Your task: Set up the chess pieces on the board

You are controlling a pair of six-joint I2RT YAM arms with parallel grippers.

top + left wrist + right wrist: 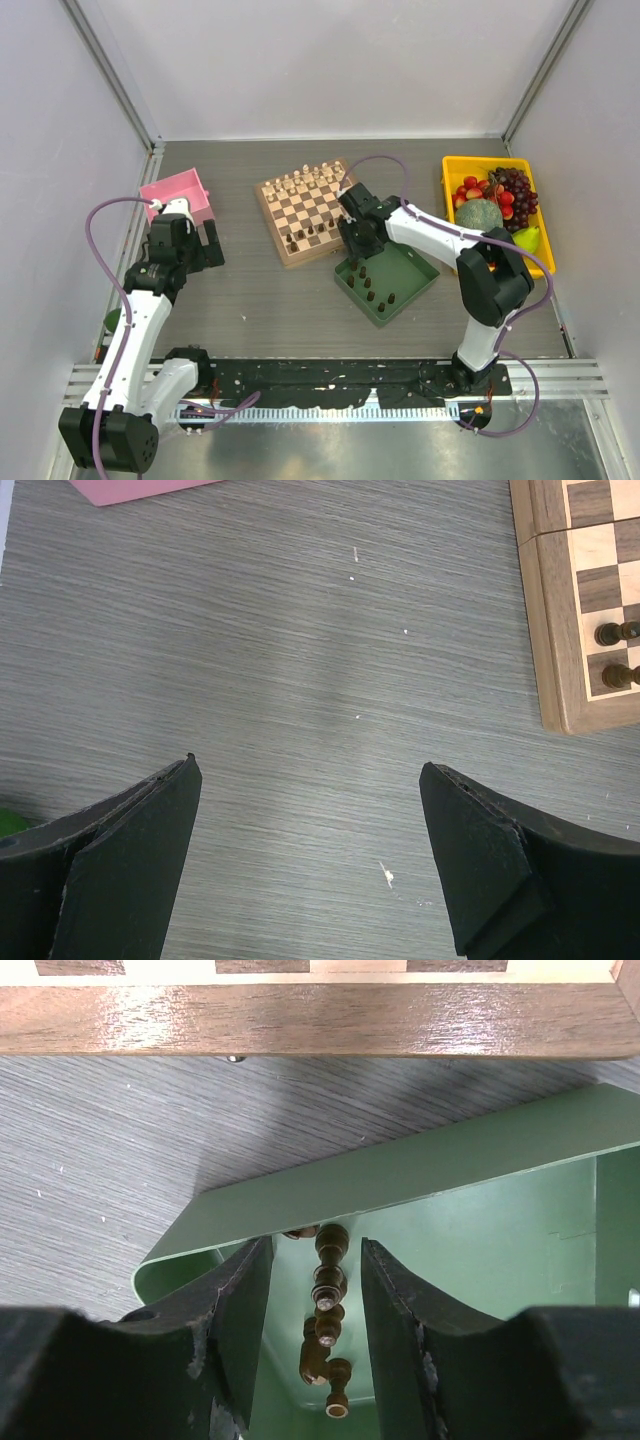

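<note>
Straddling chess pieces (328,1285) standing upright in the green tray (420,1170), the right gripper (316,1245) stands narrowly open, nearer than the wide-open left gripper (310,768).

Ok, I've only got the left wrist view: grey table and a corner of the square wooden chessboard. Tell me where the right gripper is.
Observer: The right gripper is down in the square green tray, at the corner nearest the wooden chessboard.
Operator: Say what's between its jaws.
Observer: Several dark brown wooden chessmen stand there upright; the jaws stand apart either side, not visibly touching them.
Operator: Report the board's far side.
Observer: Pale cream chessmen stand in rows along it.
</note>
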